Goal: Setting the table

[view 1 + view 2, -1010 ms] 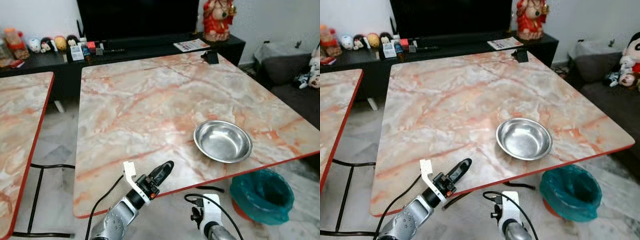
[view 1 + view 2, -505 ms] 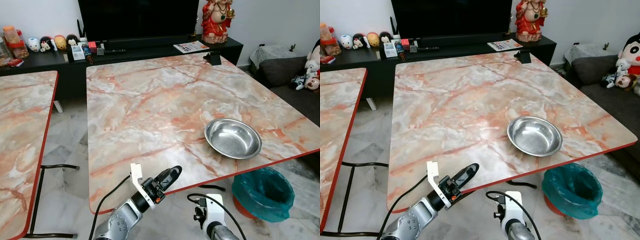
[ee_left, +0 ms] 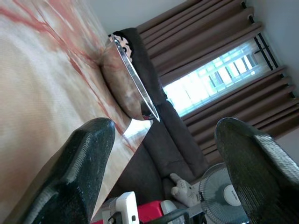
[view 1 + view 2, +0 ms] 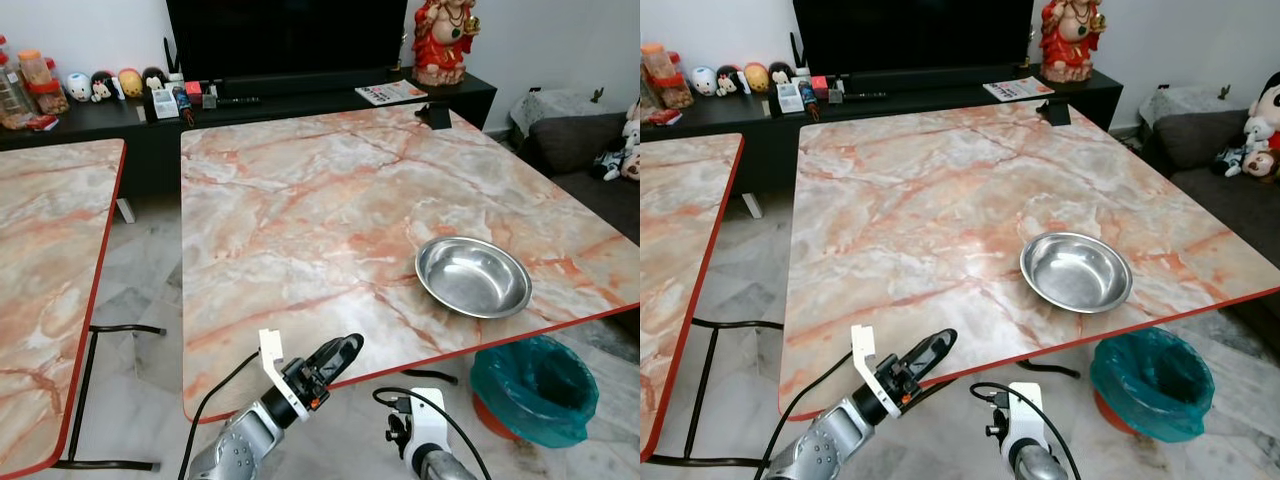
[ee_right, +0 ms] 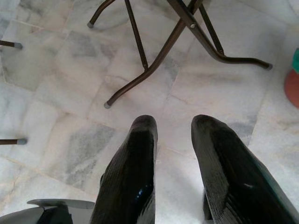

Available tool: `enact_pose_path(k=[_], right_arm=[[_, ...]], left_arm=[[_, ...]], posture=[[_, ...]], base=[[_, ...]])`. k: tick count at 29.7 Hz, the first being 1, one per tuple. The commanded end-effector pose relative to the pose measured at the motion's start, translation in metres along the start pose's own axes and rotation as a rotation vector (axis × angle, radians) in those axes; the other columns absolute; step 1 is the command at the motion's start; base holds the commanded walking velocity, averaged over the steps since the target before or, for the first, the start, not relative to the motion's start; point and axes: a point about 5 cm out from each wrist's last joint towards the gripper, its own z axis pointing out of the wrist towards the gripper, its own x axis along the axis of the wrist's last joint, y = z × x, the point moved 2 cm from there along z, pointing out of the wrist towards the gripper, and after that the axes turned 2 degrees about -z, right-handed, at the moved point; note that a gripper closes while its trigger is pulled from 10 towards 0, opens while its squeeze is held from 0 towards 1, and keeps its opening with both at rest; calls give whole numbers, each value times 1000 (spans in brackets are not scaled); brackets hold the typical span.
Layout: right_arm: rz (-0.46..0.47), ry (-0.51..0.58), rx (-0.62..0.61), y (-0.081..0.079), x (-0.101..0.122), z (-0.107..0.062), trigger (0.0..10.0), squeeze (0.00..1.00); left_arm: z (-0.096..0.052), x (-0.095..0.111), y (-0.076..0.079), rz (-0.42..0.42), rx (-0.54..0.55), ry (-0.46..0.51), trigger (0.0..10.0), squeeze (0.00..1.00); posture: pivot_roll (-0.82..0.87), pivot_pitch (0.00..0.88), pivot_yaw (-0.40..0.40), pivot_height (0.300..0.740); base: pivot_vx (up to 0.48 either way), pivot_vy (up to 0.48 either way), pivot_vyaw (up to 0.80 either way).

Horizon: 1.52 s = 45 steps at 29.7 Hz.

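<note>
A shallow steel bowl (image 4: 473,276) sits empty on the marble table (image 4: 300,200), near its front right corner. My left gripper (image 4: 345,350) is raised at the table's front edge, left of the bowl and well short of it. Its fingers are open with nothing between them. In the left wrist view the bowl (image 3: 128,79) shows edge-on beyond the two spread fingertips (image 3: 93,140). My right gripper (image 5: 173,123) hangs below the table, pointing at the tiled floor, fingers slightly apart and empty.
A second marble table (image 4: 50,250) stands to the left across a gap of floor. A teal bin (image 4: 535,385) sits on the floor under the front right corner. A small black object (image 4: 435,115) lies at the far right corner. Behind are a dark TV cabinet (image 4: 250,100) and a sofa (image 4: 580,140).
The whole picture has shifted as the camera moved. My left gripper stays at the table's front edge. The bowl has not moved on the table.
</note>
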Motion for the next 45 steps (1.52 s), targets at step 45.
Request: enact_pose_path(k=[45], right_arm=[[24, 31, 10, -10, 9, 3, 10000, 0]], left_arm=[[24, 227, 121, 1006, 401, 805, 10000, 0]], posture=[[81, 0, 0, 740]], base=[[0, 91, 569]])
